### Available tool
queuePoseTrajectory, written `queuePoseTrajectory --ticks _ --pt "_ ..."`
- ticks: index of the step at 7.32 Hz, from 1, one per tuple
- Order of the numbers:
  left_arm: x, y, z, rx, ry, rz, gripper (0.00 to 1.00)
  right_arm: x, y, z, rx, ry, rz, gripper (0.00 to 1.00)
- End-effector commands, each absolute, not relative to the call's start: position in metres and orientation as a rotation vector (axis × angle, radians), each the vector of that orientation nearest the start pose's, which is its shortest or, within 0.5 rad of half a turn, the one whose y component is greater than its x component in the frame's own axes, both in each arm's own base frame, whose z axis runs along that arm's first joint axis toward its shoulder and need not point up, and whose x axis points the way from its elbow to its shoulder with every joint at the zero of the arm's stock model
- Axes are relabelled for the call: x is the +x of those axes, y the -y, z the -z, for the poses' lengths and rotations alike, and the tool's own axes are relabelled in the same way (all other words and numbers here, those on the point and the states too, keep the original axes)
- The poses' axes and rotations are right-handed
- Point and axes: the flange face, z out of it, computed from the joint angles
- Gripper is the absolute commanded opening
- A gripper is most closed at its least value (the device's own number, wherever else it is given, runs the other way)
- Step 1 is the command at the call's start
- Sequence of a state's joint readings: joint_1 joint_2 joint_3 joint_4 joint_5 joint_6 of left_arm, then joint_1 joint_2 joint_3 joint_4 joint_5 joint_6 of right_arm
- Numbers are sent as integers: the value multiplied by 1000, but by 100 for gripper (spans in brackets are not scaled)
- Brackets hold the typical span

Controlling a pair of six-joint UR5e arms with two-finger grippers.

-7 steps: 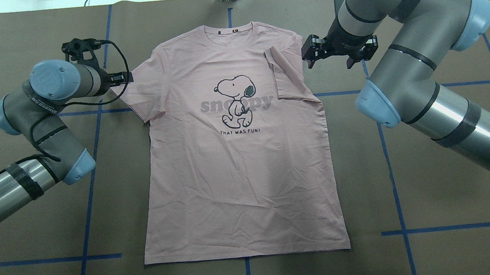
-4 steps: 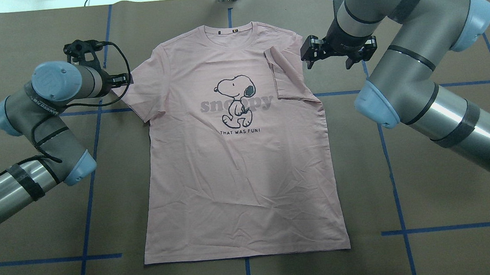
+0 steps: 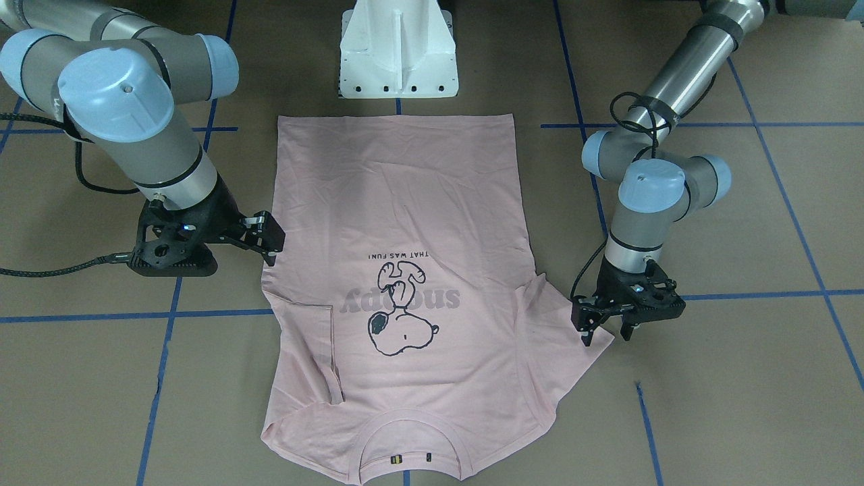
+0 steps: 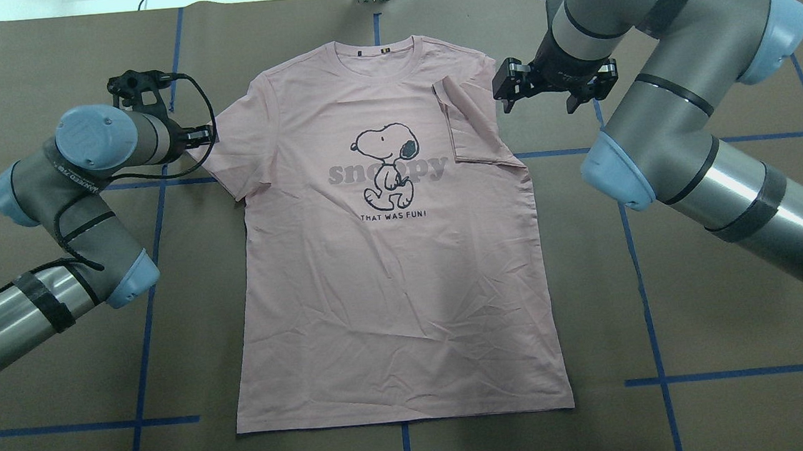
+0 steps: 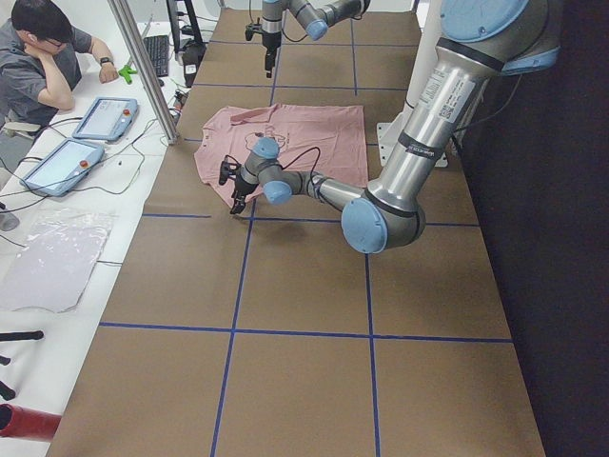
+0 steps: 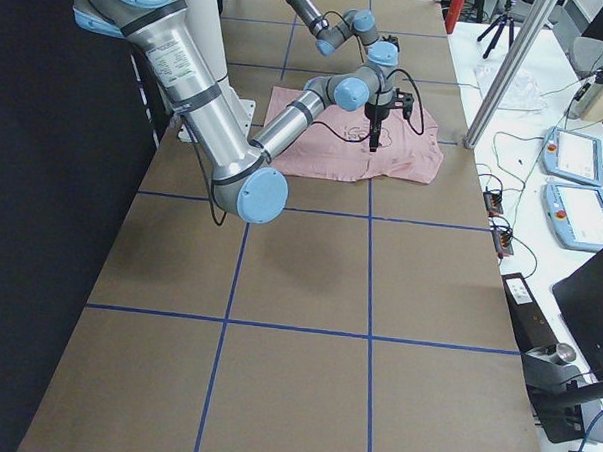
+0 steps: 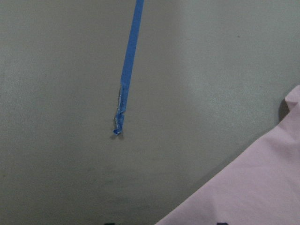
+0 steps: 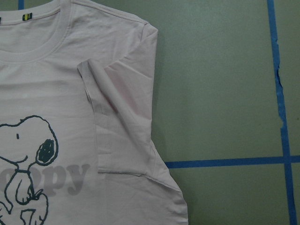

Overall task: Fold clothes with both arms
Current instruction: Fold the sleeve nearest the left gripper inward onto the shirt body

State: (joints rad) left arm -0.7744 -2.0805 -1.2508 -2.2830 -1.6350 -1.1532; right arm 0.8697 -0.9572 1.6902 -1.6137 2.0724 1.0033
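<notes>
The pale pink T-shirt (image 4: 392,291) lies flat and print up on the brown table, collar (image 4: 373,50) at the far side. Its right sleeve (image 4: 472,123) is folded in onto the chest (image 8: 122,122). The left sleeve (image 4: 238,152) is spread out. My left gripper (image 4: 202,132) stands open at that sleeve's outer edge (image 3: 606,334), one finger over the cloth and one over the table. My right gripper (image 4: 538,96) hangs open just outside the right shoulder, holding nothing. The left wrist view shows only a shirt corner (image 7: 262,187).
Blue tape lines (image 4: 149,202) cross the brown table cover. The white pedestal base (image 3: 398,47) stands at the shirt's hem side. A person (image 5: 38,57) sits at a side desk with tablets (image 5: 100,116), beyond a metal post (image 5: 143,67).
The left arm has shifted slightly toward the left sleeve. The right gripper has stayed in place. The shirt has not moved.
</notes>
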Motion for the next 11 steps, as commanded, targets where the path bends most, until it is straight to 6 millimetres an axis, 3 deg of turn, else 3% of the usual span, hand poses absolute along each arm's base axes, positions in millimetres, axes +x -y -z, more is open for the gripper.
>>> queuePoseTrajectory --ticks 1,2,4,6,7,8,11 --pt "436 603 -442 460 -784 299 28 -367 565 -251 82 825 -110 100" --pt "436 602 -441 463 -786 289 0 -367 565 -251 83 826 -110 100" --pt "436 601 -435 471 -791 267 0 -366 565 -250 84 826 -113 100" --pt "427 588 -377 461 -878 245 0 -366 565 -252 84 823 -116 100" --pt "432 587 -346 433 -879 264 0 -366 565 -252 85 824 -115 100" --pt "445 596 -324 396 -900 337 0 -365 565 -251 88 827 -116 100" --pt "519 649 -243 338 -930 428 0 -364 563 -258 82 821 -117 100"
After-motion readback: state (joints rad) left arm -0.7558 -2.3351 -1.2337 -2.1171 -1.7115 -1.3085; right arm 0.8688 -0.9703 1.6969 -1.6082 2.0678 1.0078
